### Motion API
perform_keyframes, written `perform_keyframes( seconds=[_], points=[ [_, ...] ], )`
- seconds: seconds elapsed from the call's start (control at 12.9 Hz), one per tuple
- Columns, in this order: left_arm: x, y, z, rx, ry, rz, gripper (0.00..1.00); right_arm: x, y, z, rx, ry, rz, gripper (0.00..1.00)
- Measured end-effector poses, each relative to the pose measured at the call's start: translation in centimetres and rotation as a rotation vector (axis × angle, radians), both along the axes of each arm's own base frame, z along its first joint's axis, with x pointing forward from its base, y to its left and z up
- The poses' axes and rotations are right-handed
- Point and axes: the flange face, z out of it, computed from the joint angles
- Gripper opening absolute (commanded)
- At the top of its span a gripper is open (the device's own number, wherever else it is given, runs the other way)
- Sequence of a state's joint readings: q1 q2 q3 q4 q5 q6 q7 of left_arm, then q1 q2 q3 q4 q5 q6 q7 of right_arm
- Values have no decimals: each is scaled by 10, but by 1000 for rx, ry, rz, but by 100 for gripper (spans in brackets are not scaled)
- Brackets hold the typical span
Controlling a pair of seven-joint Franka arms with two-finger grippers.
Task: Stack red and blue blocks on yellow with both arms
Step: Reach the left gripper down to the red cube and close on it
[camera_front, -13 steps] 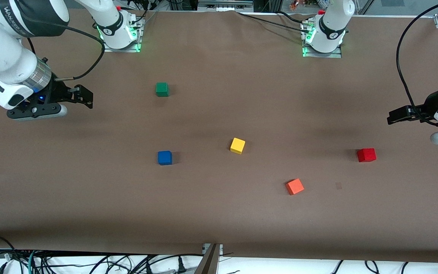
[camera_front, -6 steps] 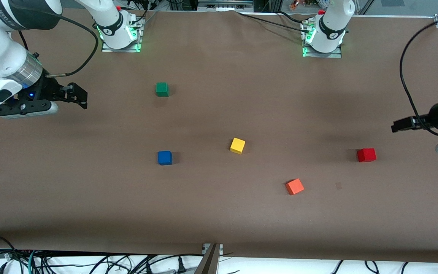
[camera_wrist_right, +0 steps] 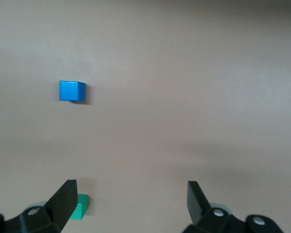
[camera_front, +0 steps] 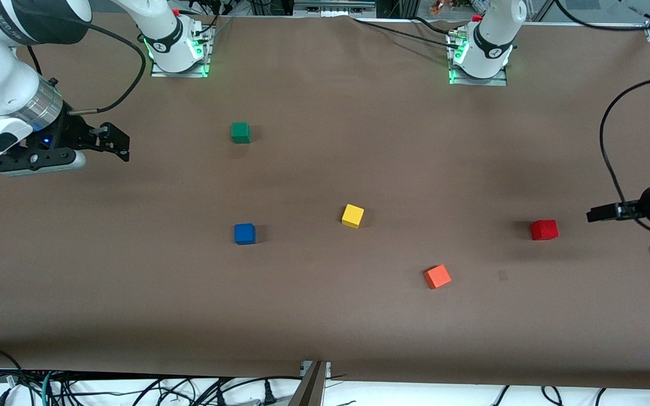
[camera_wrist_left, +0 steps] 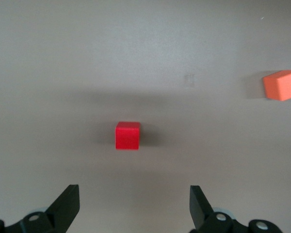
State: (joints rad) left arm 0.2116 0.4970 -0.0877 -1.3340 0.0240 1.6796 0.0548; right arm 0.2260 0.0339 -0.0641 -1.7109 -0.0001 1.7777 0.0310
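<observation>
The yellow cube point(camera_front: 352, 216) sits mid-table. The blue cube point(camera_front: 244, 233) lies beside it toward the right arm's end and shows in the right wrist view point(camera_wrist_right: 72, 91). The red cube point(camera_front: 544, 229) lies toward the left arm's end and shows in the left wrist view point(camera_wrist_left: 128, 135). My left gripper point(camera_front: 597, 215) is open and empty, up over the table's end just past the red cube; it also shows in its wrist view point(camera_wrist_left: 135, 206). My right gripper point(camera_front: 117, 142) is open and empty, up over its own end of the table; it also shows in its wrist view point(camera_wrist_right: 131, 204).
A green cube point(camera_front: 240, 132) lies farther from the front camera than the blue one and shows in the right wrist view point(camera_wrist_right: 80, 206). An orange cube point(camera_front: 437, 276) lies nearer the camera, between yellow and red, and shows in the left wrist view point(camera_wrist_left: 282, 85).
My left gripper has moved toward the front camera, coming level with the red cube. My right gripper drew back toward its table end earlier, then held still. The cubes have not moved.
</observation>
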Motion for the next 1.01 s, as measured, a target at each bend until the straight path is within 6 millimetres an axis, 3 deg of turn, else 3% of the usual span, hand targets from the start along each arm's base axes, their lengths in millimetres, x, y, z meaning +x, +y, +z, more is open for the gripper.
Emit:
perform_keyframes(
  seconds=[0.23, 0.39, 0.46, 1.01],
  points=[
    [10, 15, -93, -9, -22, -13, 100, 0, 0, 0, 0, 0, 0, 100],
    [0, 17, -146, 0, -36, -26, 100, 0, 0, 0, 0, 1, 0, 100],
    [-7, 15, -164, 11, -36, -39, 100, 0, 0, 0, 0, 1, 0, 100],
    [-44, 10, -218, 37, -37, -73, 100, 0, -1, 0, -3, 1, 0, 100]
  ],
)
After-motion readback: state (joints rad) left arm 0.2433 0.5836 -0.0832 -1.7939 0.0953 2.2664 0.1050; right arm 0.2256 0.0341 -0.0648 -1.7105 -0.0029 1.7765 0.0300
